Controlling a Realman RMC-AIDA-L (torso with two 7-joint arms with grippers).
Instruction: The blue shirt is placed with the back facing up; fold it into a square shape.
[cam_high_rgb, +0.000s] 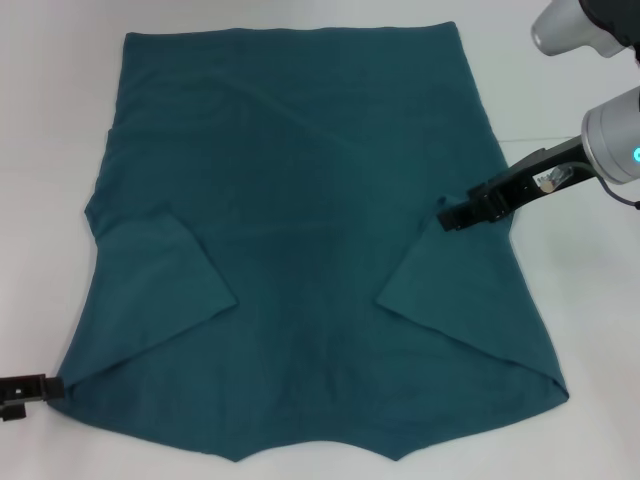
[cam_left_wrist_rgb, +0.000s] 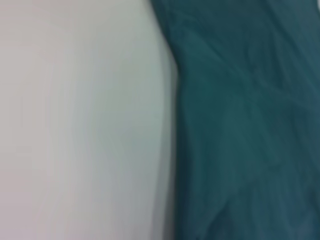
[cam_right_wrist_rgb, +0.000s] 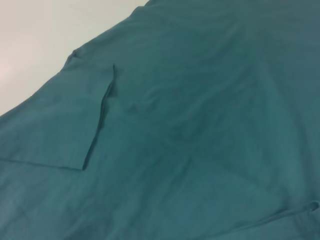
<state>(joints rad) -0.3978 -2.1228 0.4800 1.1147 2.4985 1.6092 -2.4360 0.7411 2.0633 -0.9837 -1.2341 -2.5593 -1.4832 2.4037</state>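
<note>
**Shirt spread flat, both sleeves folded in**

While the shirt lies plain side up across the middle of the white table, both sleeves are folded inward onto its body. Over the shirt's right edge, toward the table's right side, sits the right end effector; its fingers are partly open, with no cloth visibly caught between them. Beside the shirt's corner near the table's front-left corner sits the left end effector; I cannot tell its opening.
</note>
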